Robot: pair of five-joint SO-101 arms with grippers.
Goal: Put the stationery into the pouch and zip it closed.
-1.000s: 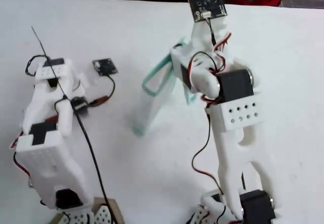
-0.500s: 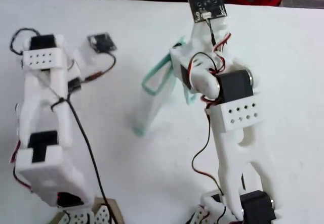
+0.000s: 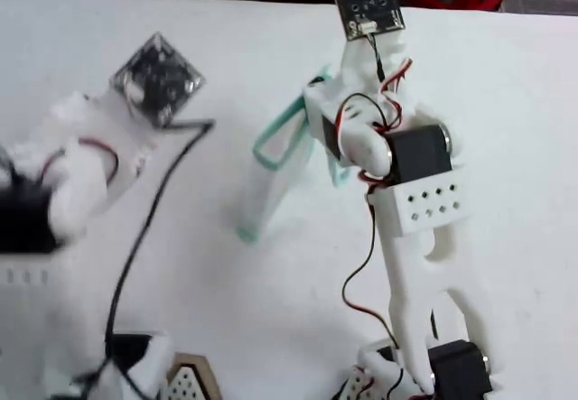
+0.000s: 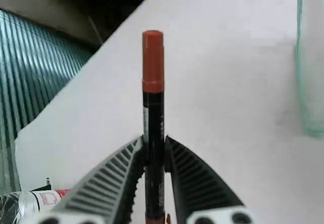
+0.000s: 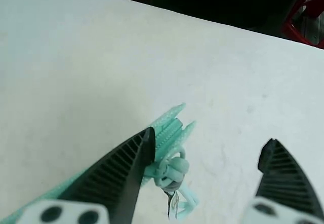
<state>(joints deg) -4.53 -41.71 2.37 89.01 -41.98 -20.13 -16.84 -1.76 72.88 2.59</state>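
- The left gripper (image 4: 153,150) is clenched on a marker (image 4: 153,82) with a black barrel and an orange-red cap. The capped end sticks out past the fingertips, above the white desk (image 4: 228,42).
- The left wrist view also catches one teal edge of the pouch (image 4: 304,82), lying on the desk well off to the marker's side.
- A ribbed teal wall (image 4: 30,92) runs past the desk's edge.
- From the high view, the pouch (image 3: 271,188) is a long, see-through strip with teal trim, lying slantwise on the desk between the two arms.
- The right arm (image 3: 411,174) reaches over the pouch's far end and hides it from above.
- The right wrist view looks under that arm. The right gripper (image 5: 210,138) is spread wide and grasps nothing. One finger is right beside the pouch's zip end, near the knotted zip pull (image 5: 172,171).
- A red chair (image 5: 309,24) stands beyond the desk.
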